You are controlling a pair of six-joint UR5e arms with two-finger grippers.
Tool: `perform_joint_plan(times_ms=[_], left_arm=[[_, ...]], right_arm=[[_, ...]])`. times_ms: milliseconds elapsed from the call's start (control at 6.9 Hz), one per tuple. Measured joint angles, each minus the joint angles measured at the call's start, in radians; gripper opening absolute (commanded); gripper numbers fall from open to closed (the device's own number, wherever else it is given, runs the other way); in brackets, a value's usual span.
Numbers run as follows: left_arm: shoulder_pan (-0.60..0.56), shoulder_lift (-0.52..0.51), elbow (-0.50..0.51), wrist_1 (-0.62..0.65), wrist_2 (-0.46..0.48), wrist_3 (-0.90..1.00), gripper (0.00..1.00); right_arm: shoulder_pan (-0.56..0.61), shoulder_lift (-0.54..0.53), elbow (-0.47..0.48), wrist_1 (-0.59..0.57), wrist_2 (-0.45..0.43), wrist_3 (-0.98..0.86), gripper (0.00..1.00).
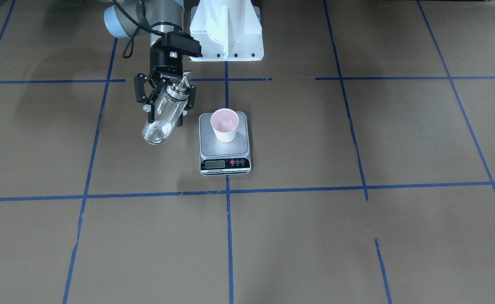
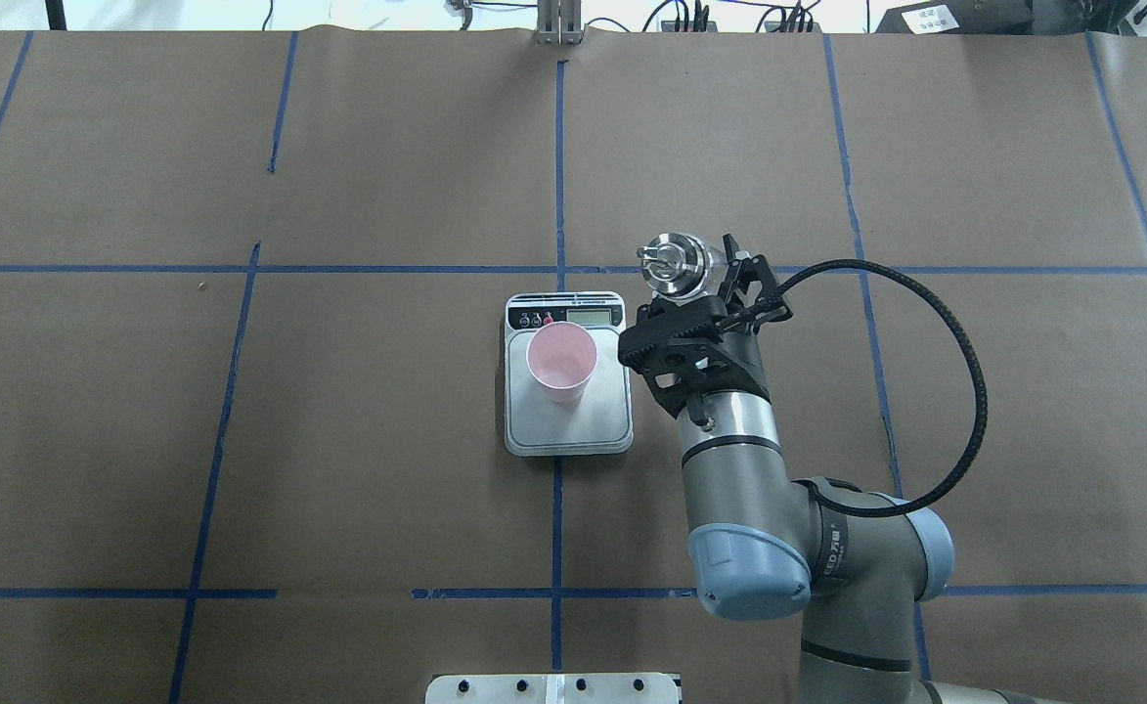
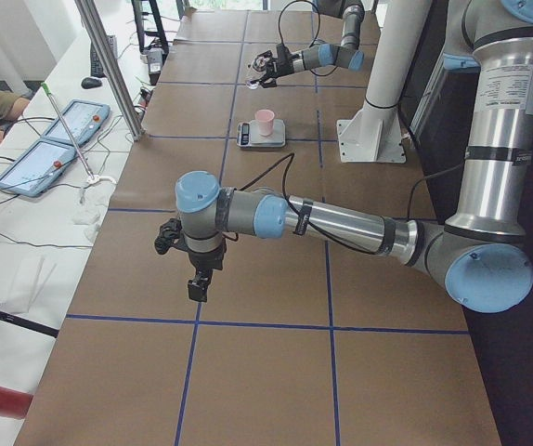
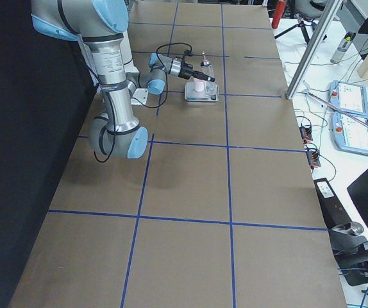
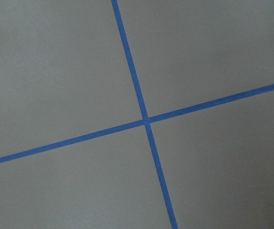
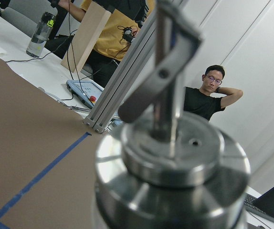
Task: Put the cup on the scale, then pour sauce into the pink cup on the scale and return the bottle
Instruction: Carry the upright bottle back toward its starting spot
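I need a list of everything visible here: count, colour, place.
scale: 1, silver and white, table centre
cup: 1, pale pink, on scale's plate
bottle: 1, clear glass, silver cap, beside scale
table: 1, brown with blue tape lines
mount base: 1, white, robot's side
people: 2, black shirt, yellow shirt, beyond table
right end effector: 1, black, shut on bottle
left end effector: 1, black, away from scale

Under my right gripper (image 2: 705,286) I see brown paper (image 2: 338,440) gridded with blue tape (image 2: 559,147). Ahead of it stand a white bench (image 3: 48,216), a metal post (image 3: 109,65), white walls (image 6: 261,43) and a seated person (image 6: 206,102).
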Motion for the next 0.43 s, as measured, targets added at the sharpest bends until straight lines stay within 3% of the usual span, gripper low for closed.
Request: perform_joint_plan(times_ms=[434], left_arm=[[-0.006,0.004,-0.055,0.042,0.000,-0.003,1.00]], right_arm=[[0.030,-0.080,0.071,0.000,0.089,0.239,0.00]])
